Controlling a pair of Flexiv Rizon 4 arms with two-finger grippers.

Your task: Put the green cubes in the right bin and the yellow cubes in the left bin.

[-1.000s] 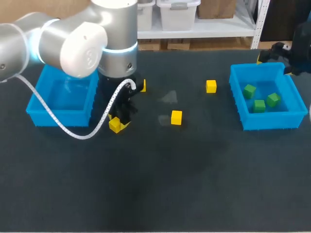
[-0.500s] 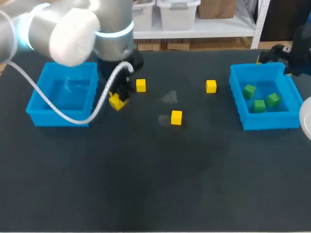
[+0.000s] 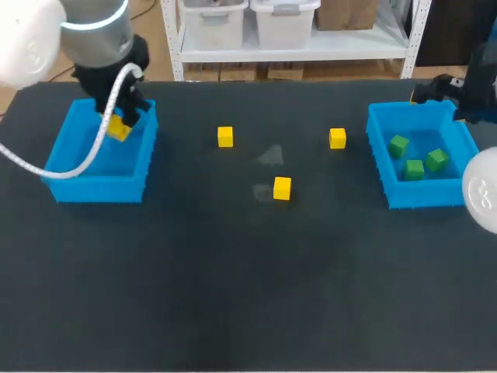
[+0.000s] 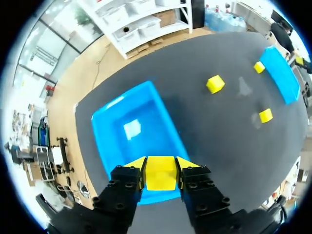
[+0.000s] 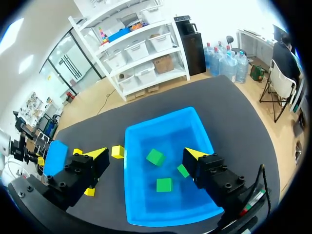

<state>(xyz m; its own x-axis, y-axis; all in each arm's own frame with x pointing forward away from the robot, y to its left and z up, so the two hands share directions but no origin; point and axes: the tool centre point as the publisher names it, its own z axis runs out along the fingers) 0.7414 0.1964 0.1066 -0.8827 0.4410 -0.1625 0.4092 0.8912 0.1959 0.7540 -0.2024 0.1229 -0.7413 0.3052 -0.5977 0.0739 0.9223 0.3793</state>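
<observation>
My left gripper (image 3: 119, 124) (image 4: 161, 168) is shut on a yellow cube (image 3: 118, 129) (image 4: 160, 173) and hangs over the left blue bin (image 3: 74, 171) (image 4: 131, 131), near its right wall. Three yellow cubes lie on the table: one at back middle-left (image 3: 225, 137) (image 4: 215, 84), one at back middle-right (image 3: 337, 138) (image 4: 259, 67) (image 5: 117, 151), one in the centre (image 3: 282, 188) (image 4: 265, 115). The right blue bin (image 3: 388, 167) (image 5: 134, 190) holds three green cubes (image 3: 415, 169) (image 5: 164, 185). My right gripper (image 5: 146, 158) stands open above that bin, its fingers (image 5: 95, 155) wide apart.
The dark table mat (image 3: 248, 287) is bare across its front half. The two bins stand at opposite ends of the table's back half.
My left gripper has lifted the yellow cube off the table and carried it left and back, to above the left bin. The right arm has barely shifted.
</observation>
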